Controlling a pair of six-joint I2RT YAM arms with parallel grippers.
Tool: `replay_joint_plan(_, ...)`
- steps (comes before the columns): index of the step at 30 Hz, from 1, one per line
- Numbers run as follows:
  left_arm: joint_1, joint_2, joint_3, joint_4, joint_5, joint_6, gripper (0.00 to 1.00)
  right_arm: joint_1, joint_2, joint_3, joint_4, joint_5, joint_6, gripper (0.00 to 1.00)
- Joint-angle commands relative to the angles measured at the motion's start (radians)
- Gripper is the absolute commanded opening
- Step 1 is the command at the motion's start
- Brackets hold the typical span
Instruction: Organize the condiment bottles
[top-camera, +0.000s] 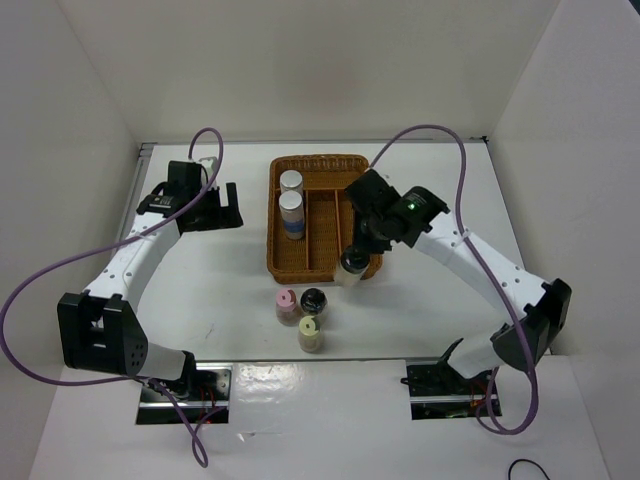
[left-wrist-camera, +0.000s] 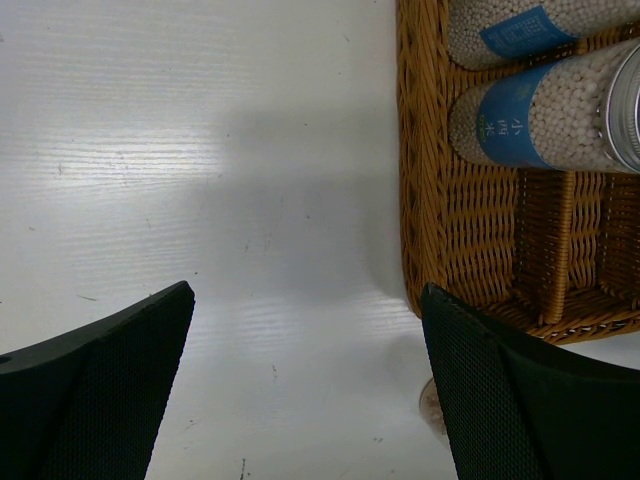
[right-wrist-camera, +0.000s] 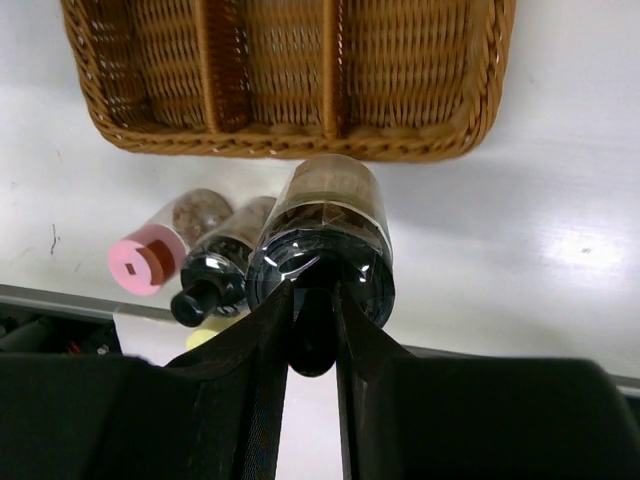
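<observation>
White surface (top-camera: 230, 290), wicker basket (top-camera: 310, 275) mid-far. Right claw (right-wrist-camera: 313, 300) clamps black-topped bottle (right-wrist-camera: 330, 225) beside basket's near rim; next, likely lift it over into a compartment. Left claw (left-wrist-camera: 305, 340) open, empty.

1. The table (top-camera: 220, 290) is flat and white. In the left wrist view its surface shows a few faint scuffs and specks.
2. A brown wicker basket (top-camera: 271, 230) with long divided compartments sits on the table, towards the far side and about midway across.
3. Three small bottles stand upright on the bare table, just on the near side of the basket and apart from it:
   - The pink-capped bottle (top-camera: 287, 303) and the black-topped bottle (top-camera: 313, 300) stand side by side, touching or nearly so.
   - The yellow-capped bottle (top-camera: 310, 333) stands just in front of those two.
4. A second black-topped bottle (top-camera: 352, 268) is at the basket's near right corner, outside the rim. Its base is clear of the table.
</observation>
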Motion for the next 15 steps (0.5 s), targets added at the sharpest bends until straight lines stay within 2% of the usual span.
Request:
replay_joint_plan(1,0.006,-0.015,-0.006,0.021,0.011,0.001,1.0,0.008,0.05,0.111,-0.052,0.062,-0.055,0.0)
replay_joint_plan(6,0.006,-0.015,-0.006,0.021,0.011,0.001,1.0,-0.002,0.141,0.287,-0.042,0.146,-0.124,0.0)
replay_joint_plan(15,0.006,-0.025,-0.006,0.021,-0.008,0.001,1.0,-0.096,0.286,0.43,0.036,0.241,-0.254,0.0)
